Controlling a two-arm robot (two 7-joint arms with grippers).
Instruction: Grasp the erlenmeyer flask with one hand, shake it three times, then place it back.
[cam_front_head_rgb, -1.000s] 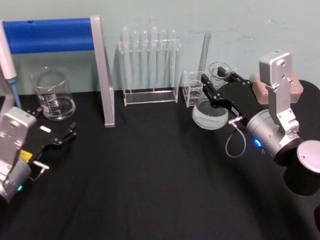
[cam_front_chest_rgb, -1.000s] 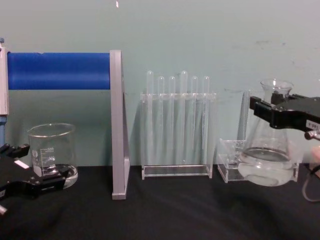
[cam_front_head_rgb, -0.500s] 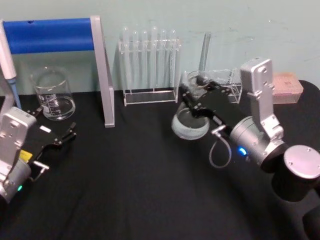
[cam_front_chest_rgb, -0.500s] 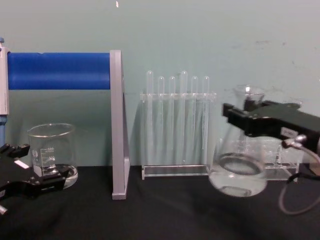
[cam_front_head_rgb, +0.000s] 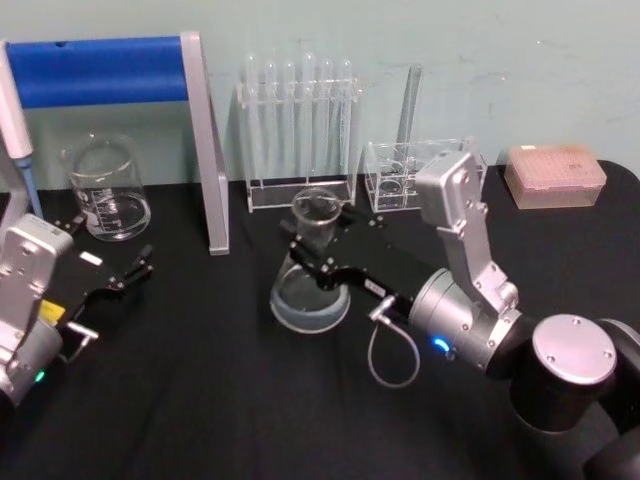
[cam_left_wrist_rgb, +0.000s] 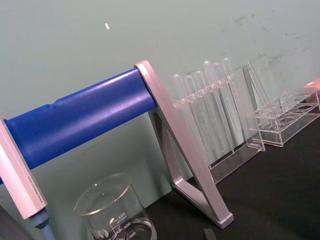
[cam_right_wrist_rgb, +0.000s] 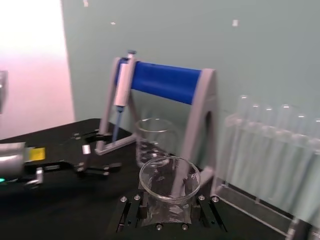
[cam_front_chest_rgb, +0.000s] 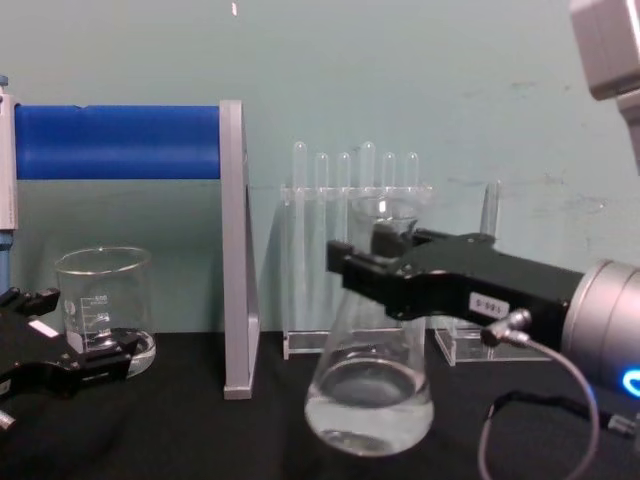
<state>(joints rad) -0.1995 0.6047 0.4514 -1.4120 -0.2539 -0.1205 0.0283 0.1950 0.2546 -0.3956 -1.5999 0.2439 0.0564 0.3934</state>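
Black and flat, the hand (cam_front_head_rgb: 312, 248) on the right arm pinches the neck of the erlenmeyer flask (cam_front_head_rgb: 310, 292). The flask is upright just in front of the 6-tube test tube rack (cam_front_head_rgb: 300, 192), with a little clear liquid in its base. Well left of that rack, the left gripper (cam_front_head_rgb: 112, 250) sits by the beaker (cam_front_head_rgb: 105, 190), fingers spread.
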